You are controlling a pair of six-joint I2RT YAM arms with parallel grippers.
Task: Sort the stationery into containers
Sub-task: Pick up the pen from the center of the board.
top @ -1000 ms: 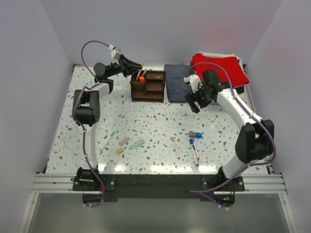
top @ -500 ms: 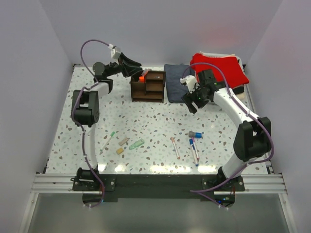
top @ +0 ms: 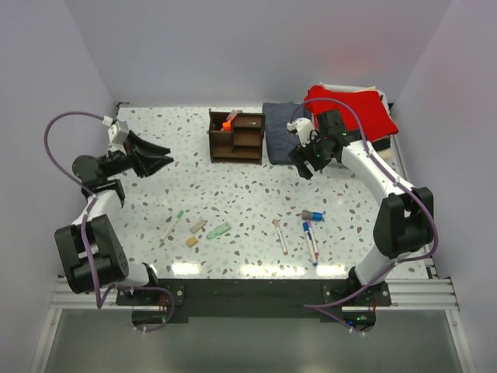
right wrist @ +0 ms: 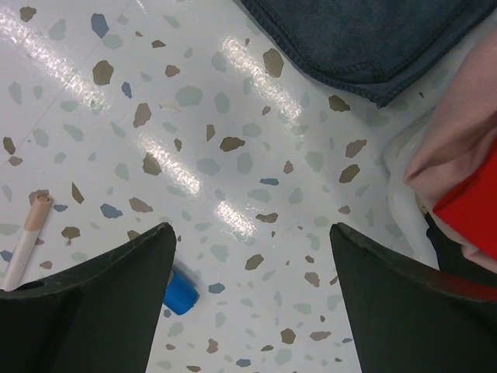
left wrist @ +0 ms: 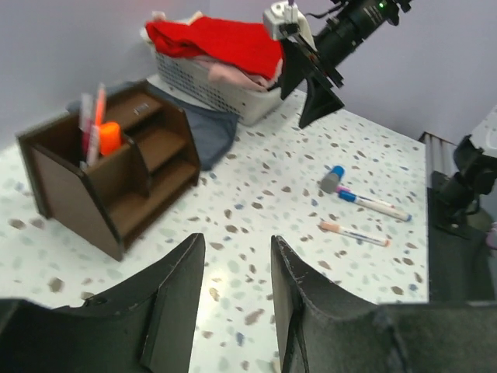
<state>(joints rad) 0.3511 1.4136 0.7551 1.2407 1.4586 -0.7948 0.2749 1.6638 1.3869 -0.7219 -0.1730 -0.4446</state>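
The dark brown wooden organizer (top: pixel 237 137) stands at the back centre, with an orange piece (top: pixel 227 123) and slim pens upright in its left compartment. It also shows in the left wrist view (left wrist: pixel 109 175). On the table lie a green-tipped pen (top: pixel 172 225), two tan blocks (top: pixel 198 227), a pale green piece (top: pixel 218 230), a pink pen (top: pixel 279 235), a blue-capped piece (top: pixel 313 214) and a red and blue pen (top: pixel 311 239). My left gripper (top: pixel 161 165) is open and empty at the left, its fingertips (left wrist: pixel 237 241) pointing at the organizer. My right gripper (top: pixel 303 165) is open and empty (right wrist: pixel 250 229) above bare table, the blue cap (right wrist: pixel 180 294) by its left finger.
A folded dark cloth (top: pixel 281 132) lies right of the organizer. A white basket (left wrist: pixel 225 97) with red cloth (top: pixel 349 105) stands at the back right. Walls close the table on three sides.
My left arm has swung from over the organizer out to the left side of the table, gripper open. My right gripper has shifted slightly left.
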